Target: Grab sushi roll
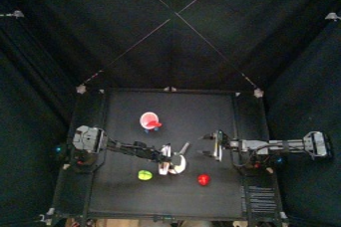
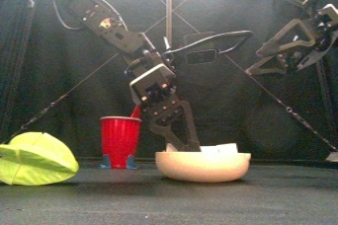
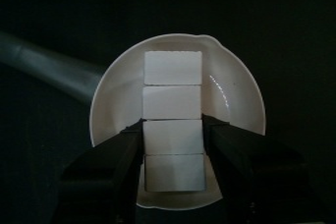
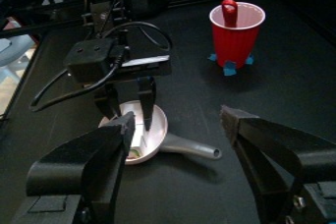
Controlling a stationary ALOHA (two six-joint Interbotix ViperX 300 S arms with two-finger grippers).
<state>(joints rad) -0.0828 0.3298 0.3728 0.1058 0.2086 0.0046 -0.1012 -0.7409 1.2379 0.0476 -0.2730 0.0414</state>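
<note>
The sushi roll (image 3: 174,100) is a row of several white blocks lying in a white handled bowl (image 3: 243,90). My left gripper (image 3: 174,141) hangs at a slant over the bowl, its open jaws close on either side of the block at one end of the row. In the front view the left gripper (image 2: 177,138) dips into the bowl (image 2: 203,166), where white pieces (image 2: 224,149) rise above the rim. My right gripper (image 4: 178,118) stands wide open and empty above the table, a little to the right of the bowl (image 4: 153,130).
A red cup (image 2: 121,140) with something red inside stands behind and left of the bowl, on blue feet (image 4: 231,66). A green leafy object (image 2: 38,158) lies at the front left. A small red object (image 1: 204,179) sits front right of the bowl.
</note>
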